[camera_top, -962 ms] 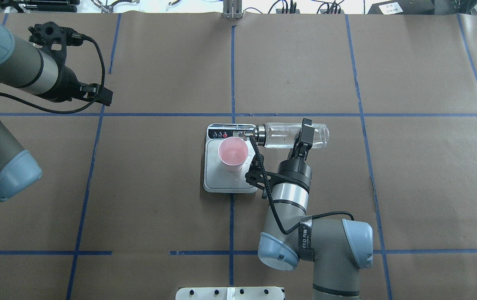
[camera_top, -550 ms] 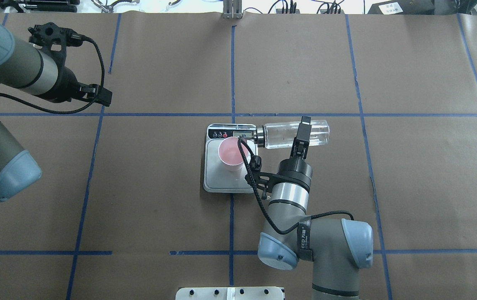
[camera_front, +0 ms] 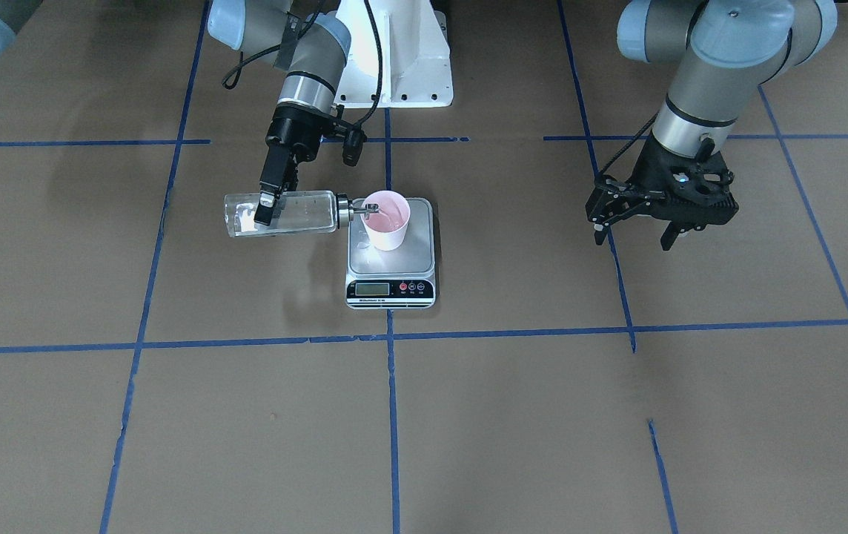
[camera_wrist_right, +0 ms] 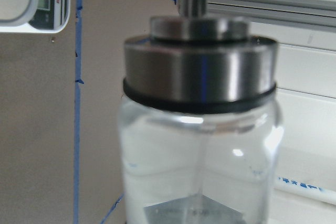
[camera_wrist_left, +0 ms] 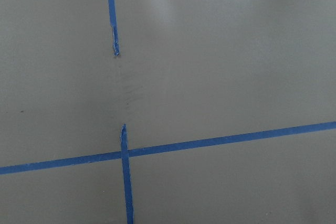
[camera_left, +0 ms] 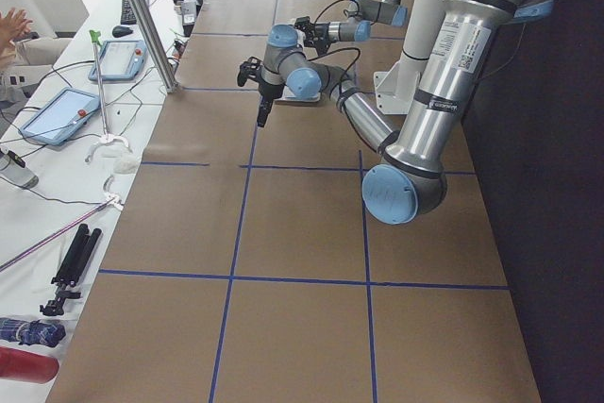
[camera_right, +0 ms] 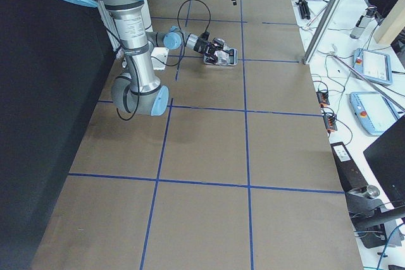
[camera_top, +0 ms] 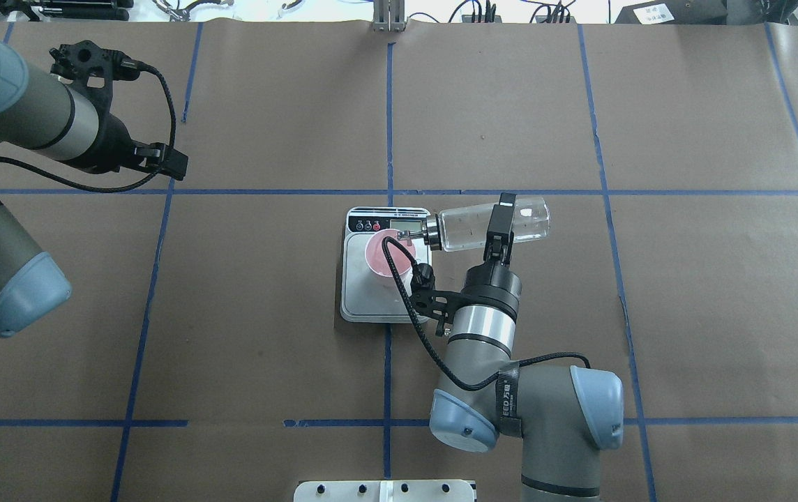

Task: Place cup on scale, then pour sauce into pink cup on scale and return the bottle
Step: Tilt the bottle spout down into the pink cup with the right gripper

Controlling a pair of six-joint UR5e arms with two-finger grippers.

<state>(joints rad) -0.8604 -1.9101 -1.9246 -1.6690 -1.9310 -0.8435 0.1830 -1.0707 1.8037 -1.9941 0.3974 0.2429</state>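
The pink cup (camera_front: 387, 220) (camera_top: 388, 259) stands upright on the silver plate of the scale (camera_front: 394, 261) (camera_top: 364, 301). My right gripper (camera_front: 267, 211) (camera_top: 499, 224) is shut on the clear glass bottle (camera_front: 294, 213) (camera_top: 465, 229) and holds it nearly on its side. The metal spout reaches over the cup's rim. Clear sauce shows inside the bottle in the right wrist view (camera_wrist_right: 199, 156). A corner of the scale also shows there (camera_wrist_right: 31, 3). My left gripper (camera_front: 633, 231) (camera_top: 165, 160) is open and empty, well away from the scale.
The white robot base (camera_front: 394, 74) stands behind the scale. Blue tape lines cross the brown paper table top (camera_top: 650, 314). A metal post (camera_top: 388, 21) stands at the far table edge. Tablets and cables lie on a side table (camera_left: 57, 115).
My right gripper has rolled the bottle further over, and the spout is still at the cup's rim. The left arm has stayed put.
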